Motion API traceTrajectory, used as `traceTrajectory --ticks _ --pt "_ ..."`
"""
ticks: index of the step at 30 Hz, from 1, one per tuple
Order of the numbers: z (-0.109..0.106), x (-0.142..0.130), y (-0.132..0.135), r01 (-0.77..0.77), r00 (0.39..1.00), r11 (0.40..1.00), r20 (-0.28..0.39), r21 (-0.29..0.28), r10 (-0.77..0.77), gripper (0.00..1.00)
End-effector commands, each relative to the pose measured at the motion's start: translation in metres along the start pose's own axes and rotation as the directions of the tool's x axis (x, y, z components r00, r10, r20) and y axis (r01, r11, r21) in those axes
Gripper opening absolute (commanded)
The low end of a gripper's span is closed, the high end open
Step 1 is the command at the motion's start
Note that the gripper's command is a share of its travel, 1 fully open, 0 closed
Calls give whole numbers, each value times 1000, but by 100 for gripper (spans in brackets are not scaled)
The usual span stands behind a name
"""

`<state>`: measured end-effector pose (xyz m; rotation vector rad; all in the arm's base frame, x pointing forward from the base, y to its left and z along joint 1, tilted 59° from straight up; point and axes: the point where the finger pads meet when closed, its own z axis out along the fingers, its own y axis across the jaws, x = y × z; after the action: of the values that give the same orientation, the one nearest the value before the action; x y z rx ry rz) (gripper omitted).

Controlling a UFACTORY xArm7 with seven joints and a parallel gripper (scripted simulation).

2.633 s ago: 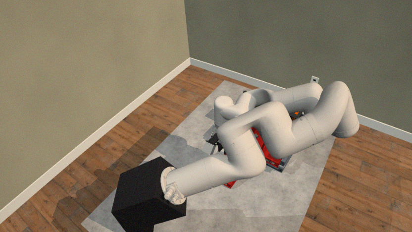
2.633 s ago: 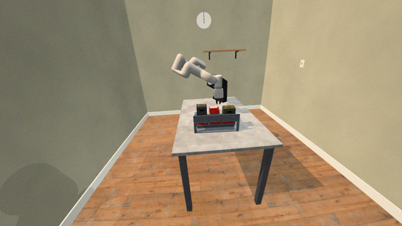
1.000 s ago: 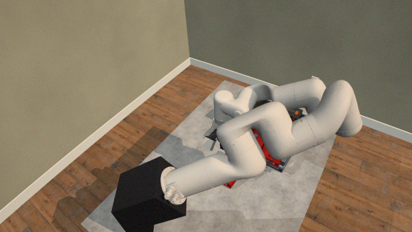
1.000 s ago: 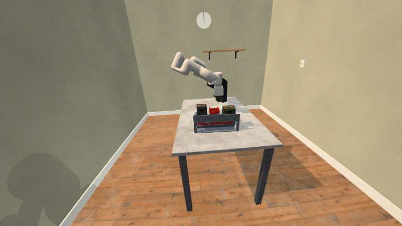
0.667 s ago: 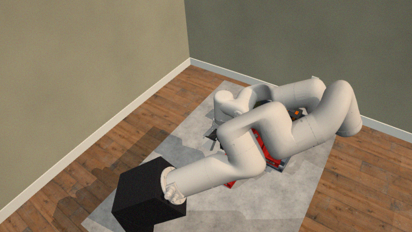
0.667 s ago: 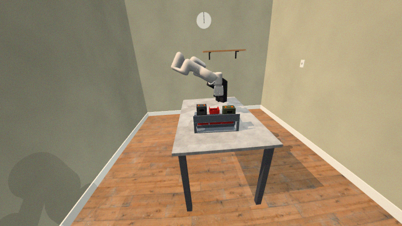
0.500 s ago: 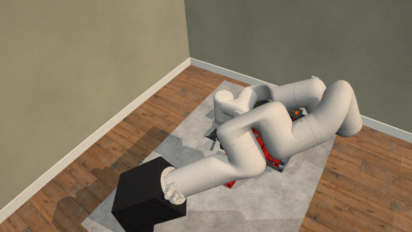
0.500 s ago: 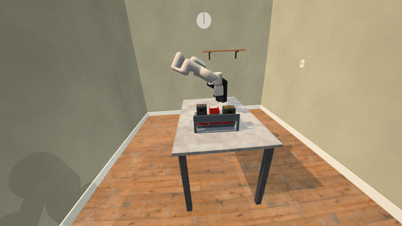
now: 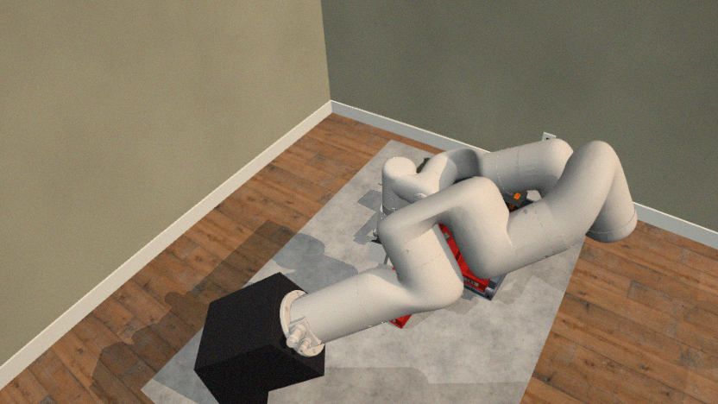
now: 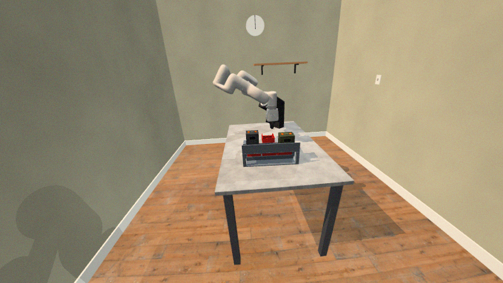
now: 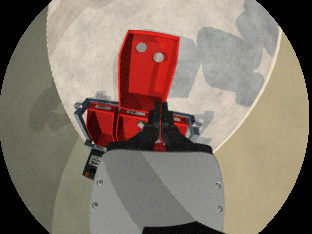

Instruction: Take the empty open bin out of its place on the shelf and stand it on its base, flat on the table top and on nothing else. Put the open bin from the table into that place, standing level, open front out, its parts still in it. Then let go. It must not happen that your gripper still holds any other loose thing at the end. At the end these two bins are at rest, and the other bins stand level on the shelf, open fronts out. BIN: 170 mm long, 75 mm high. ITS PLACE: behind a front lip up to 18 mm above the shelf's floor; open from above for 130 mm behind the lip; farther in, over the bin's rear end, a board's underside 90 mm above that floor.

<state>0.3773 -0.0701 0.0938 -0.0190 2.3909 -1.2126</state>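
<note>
In the wrist view, the red open bin [image 9: 400,320] [image 11: 150,70] with two round grey parts lies at upper centre on the counter [image 9: 467,346] [image 10: 281,177] [image 11: 220,42]. Its long axis runs nearly upright in the frame, the upper end leaning slightly right and the lower end pointing to the shelf [image 9: 492,296] [image 10: 271,147] [image 11: 82,116]. Whether that end touches the shelf is unclear. Red bins stand side by side there, partly covered by the end effector [image 9: 376,240] [image 10: 272,126] [image 11: 160,106], whose fingers are together, nothing visibly clamped.

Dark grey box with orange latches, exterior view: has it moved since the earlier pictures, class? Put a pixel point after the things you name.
No. The dark grey box [image 9: 523,198] [image 10: 252,138] [image 11: 93,161] stands at the same left end of the shelf [image 9: 495,289] [image 10: 271,148] [image 11: 102,101] as before.
</note>
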Motion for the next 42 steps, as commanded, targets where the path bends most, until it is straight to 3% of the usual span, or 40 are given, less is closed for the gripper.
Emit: traceTrajectory --ticks 1,3,9,18,20,21,25,30,35,41,42 --pt "4 -12 -15 157 987 987 -12 -10 -158 0" --pt "4 -12 -15 157 987 987 -12 -10 -158 0" --pt "12 -35 -50 453 891 891 -17 -22 -453 0" --pt "21 -67 -117 811 585 585 1 -18 -811 0" --pt "21 -67 -117 811 585 585 1 -18 -811 0" --pt "22 -70 -124 852 523 523 5 -21 -852 0" --pt "22 -80 -150 929 371 371 10 -9 -929 0" --pt "22 -87 -172 971 237 237 10 4 -971 0" --pt "22 -89 -182 984 180 180 8 10 -984 0" --pt "22 -90 -183 985 173 173 8 11 -985 0" --pt "22 -90 -183 985 173 173 8 11 -985 95"
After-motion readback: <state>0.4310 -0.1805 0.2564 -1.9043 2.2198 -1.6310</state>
